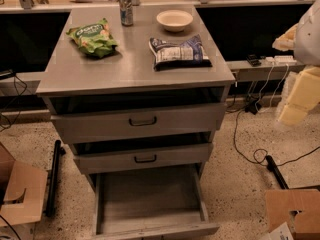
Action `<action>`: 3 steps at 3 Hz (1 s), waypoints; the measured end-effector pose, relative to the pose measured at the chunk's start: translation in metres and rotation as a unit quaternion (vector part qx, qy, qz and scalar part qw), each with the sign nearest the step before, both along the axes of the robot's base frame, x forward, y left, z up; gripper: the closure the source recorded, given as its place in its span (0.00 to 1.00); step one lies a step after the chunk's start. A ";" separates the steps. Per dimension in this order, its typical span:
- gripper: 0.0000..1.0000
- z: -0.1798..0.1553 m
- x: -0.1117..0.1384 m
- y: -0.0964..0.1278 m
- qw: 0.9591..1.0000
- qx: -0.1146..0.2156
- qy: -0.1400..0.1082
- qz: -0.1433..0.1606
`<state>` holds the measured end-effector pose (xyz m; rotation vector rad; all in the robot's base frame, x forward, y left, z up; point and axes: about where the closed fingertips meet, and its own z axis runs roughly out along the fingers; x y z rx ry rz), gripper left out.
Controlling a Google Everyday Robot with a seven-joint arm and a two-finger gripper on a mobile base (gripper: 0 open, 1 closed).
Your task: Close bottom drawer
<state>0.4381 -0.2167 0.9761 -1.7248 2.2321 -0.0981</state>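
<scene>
The bottom drawer point(150, 199) of the grey metal cabinet is pulled far out towards me. Its plain grey inside is bare, and its front edge point(156, 230) lies near the bottom of the view; its handle is hidden from this angle. The two drawers above it, the top one point(140, 121) and the middle one point(144, 158), each stand slightly out and have dark bar handles. My arm comes in at the right edge, and the pale yellow gripper point(294, 109) hangs to the right of the cabinet, higher than the cabinet top and well apart from the bottom drawer.
On the cabinet top point(125, 69) lie a green chip bag point(93, 37), a can point(125, 6), a white bowl point(174, 20) and a blue-white snack bag point(179, 52). Cardboard boxes stand at the lower left point(20, 194) and lower right point(295, 209). Cables point(250, 144) run over the floor on the right.
</scene>
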 end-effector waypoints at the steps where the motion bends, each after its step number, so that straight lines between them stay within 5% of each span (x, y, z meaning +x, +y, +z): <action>1: 0.00 0.000 0.000 0.000 1.000 0.000 0.000 0.000; 2: 0.11 0.000 0.000 0.000 1.000 0.000 0.000 0.000; 3: 0.35 -0.015 -0.001 0.010 1.000 0.008 0.000 0.015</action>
